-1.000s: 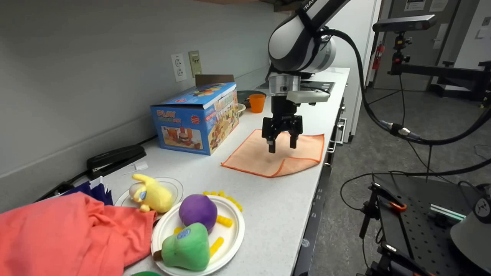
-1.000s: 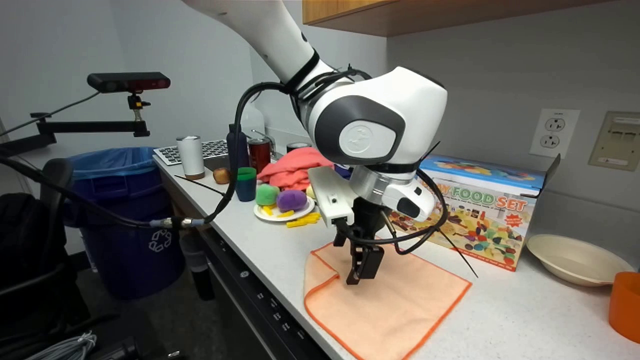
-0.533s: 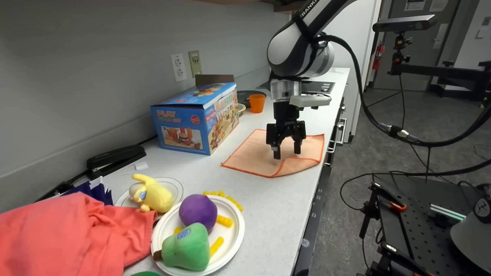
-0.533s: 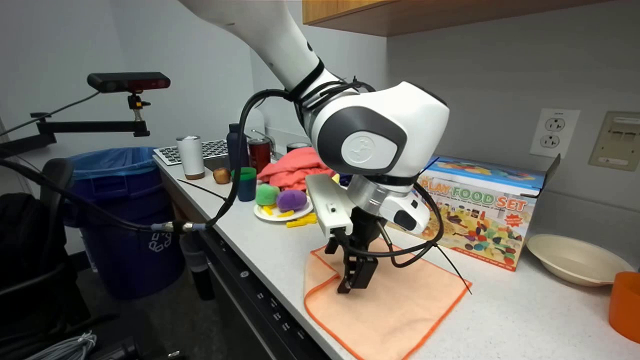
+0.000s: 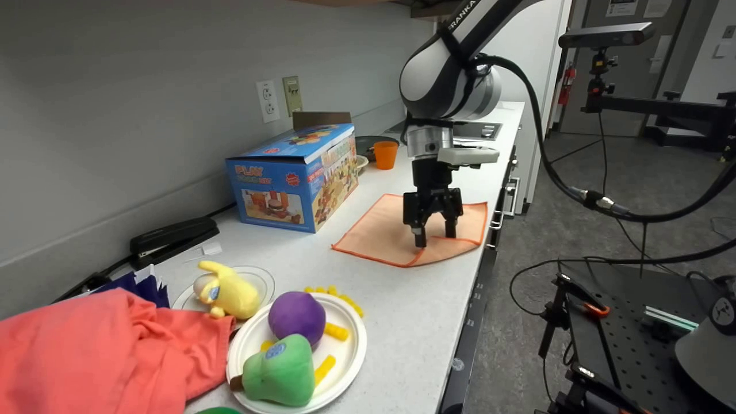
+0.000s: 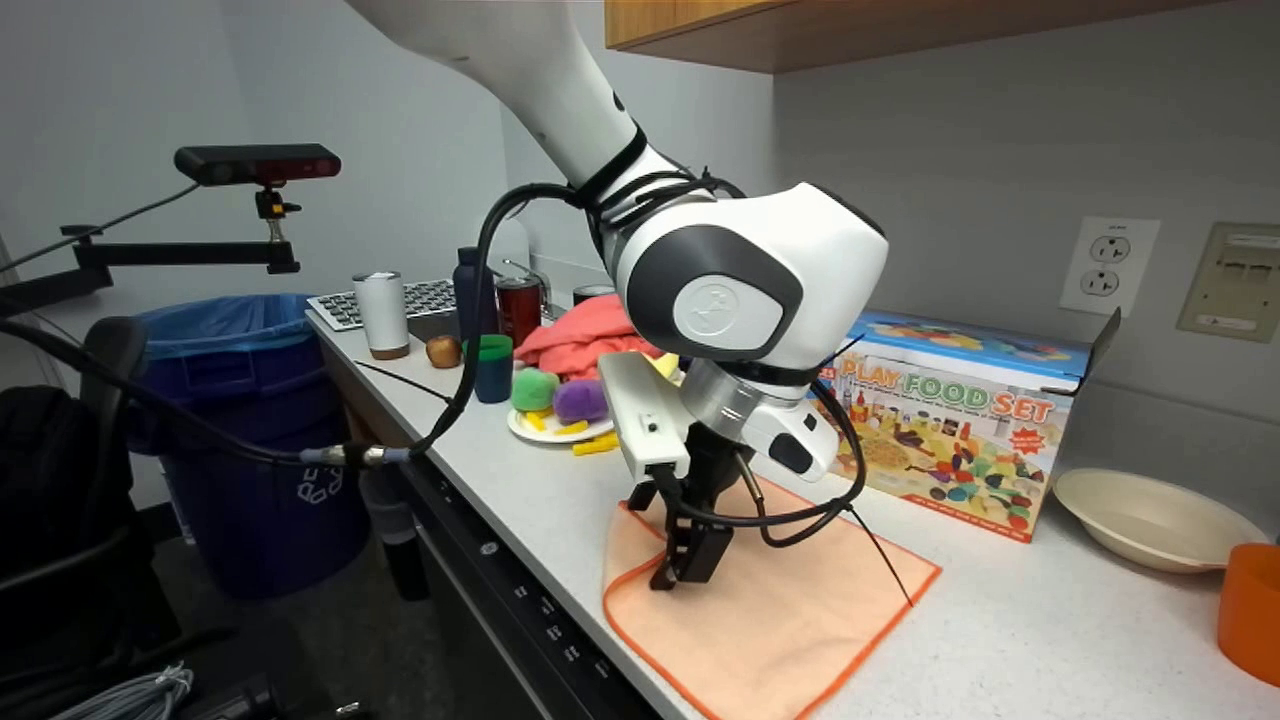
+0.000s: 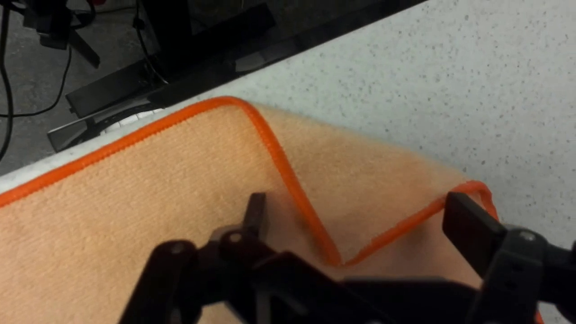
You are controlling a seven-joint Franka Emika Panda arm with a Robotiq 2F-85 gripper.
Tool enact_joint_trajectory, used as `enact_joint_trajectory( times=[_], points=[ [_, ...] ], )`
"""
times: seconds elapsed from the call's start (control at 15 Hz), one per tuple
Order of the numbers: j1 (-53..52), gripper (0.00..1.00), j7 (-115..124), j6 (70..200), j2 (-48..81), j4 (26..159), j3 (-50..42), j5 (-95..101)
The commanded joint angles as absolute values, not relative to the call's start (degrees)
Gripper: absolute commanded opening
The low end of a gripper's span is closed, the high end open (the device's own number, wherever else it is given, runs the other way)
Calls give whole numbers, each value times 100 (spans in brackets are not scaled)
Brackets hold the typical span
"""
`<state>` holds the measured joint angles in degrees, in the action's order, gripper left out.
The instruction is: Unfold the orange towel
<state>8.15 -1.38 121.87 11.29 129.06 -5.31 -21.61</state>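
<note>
The orange towel (image 5: 379, 230), light peach with a bright orange hem, lies mostly flat on the counter; it also shows in an exterior view (image 6: 780, 630) and the wrist view (image 7: 135, 216). One corner near the counter's front edge is folded over as a triangular flap (image 7: 360, 166). My gripper (image 5: 435, 238) points down over that flap in both exterior views (image 6: 656, 545). In the wrist view my gripper (image 7: 355, 198) is open, with its fingers on either side of the flap's tip and nothing between them but towel below. The fingertips are at or just above the cloth.
A play food box (image 5: 293, 178) stands by the wall behind the towel. A plate (image 5: 351, 368) with plush and yellow toys and a coral cloth (image 5: 109, 351) lie farther along. A beige bowl (image 6: 1160, 520) and orange cup (image 6: 1250, 615) stand on the counter. The counter's front edge is close to the towel.
My gripper has moved down and toward the folded corner at the counter's front edge, staying open. The towel has shifted very slightly toward that edge; the flap is still folded.
</note>
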Motion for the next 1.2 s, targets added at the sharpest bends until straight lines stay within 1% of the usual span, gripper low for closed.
enact_joint_trajectory(
  times=[0.0, 1.13],
  points=[
    [833, 100, -367, 12025, 1084, 12974, -459, -2400],
    [646, 100, -609, 11958, 471, 13526, -200, -2643]
  ],
)
